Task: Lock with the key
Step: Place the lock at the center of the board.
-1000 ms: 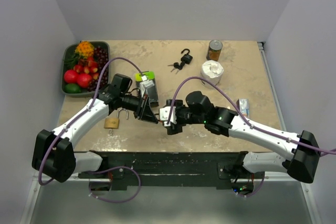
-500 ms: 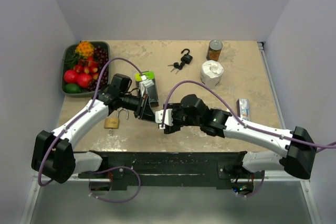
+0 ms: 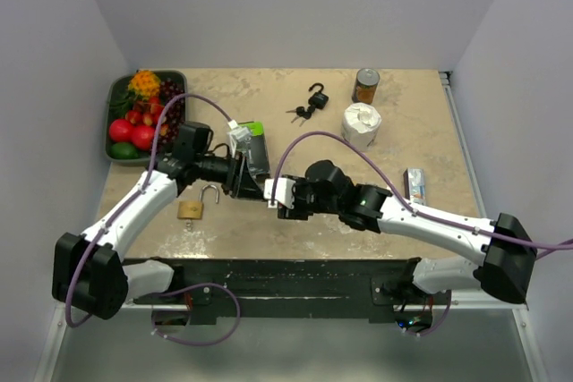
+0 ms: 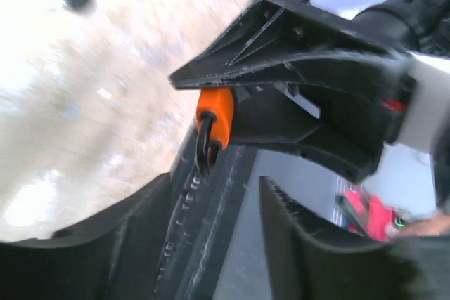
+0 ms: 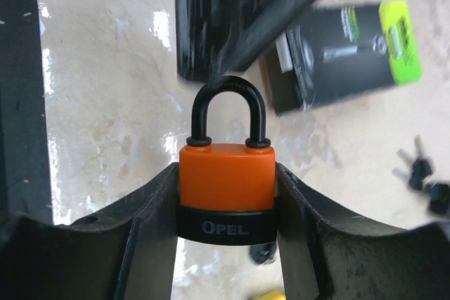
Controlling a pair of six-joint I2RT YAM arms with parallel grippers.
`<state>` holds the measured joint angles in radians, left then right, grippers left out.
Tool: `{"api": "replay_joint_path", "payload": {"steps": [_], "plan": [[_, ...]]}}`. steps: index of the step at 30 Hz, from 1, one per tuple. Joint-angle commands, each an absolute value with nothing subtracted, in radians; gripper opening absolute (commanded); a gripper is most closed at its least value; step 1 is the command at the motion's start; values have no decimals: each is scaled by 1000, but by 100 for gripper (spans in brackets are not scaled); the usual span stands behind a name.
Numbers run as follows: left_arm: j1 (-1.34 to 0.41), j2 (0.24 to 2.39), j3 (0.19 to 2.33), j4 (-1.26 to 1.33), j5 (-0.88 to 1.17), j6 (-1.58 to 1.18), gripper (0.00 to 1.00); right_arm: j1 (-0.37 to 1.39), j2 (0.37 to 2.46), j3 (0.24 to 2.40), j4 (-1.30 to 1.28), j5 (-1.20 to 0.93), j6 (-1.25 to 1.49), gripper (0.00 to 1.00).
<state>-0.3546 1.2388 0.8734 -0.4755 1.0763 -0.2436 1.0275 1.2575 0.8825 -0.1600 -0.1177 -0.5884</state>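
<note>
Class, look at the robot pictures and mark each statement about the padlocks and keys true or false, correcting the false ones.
1. The right gripper has its jaws shut on an orange padlock. True.
2. The orange padlock hangs open. False: both legs of its shackle sit in the body.
3. A brass padlock lies on the table. True.
4. The keys lie beside the brass padlock. False: they lie beside the black padlock.
</note>
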Motion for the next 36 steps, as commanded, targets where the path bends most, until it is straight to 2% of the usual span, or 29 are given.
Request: {"api": "replay_joint_path", "payload": {"steps": [1, 2, 4, 5, 11, 17, 36], "plan": [[-261, 1114, 953, -350, 1029, -291, 68, 939, 1229, 934, -175, -78, -372, 0], [-230, 1070, 953, -281, 1008, -335, 85, 913, 1235, 937, -199, -86, -280, 0], [-201, 1039, 962, -230, 951, -356, 95, 833, 1272, 960, -253, -75, -182, 0], [-180, 1026, 968, -226, 936, -367, 97, 810, 1290, 971, -271, -60, -81, 0], [-129, 1008, 968, -164, 822, -419, 98, 776, 1471, 1113, -423, 70, 309, 0], [-118, 983, 905, -100, 813, -472, 98, 787, 1604, 1193, -454, 110, 484, 0], [-94, 977, 884, -112, 819, -462, 97, 788, 1858, 1279, -471, 193, 664, 4]]}}
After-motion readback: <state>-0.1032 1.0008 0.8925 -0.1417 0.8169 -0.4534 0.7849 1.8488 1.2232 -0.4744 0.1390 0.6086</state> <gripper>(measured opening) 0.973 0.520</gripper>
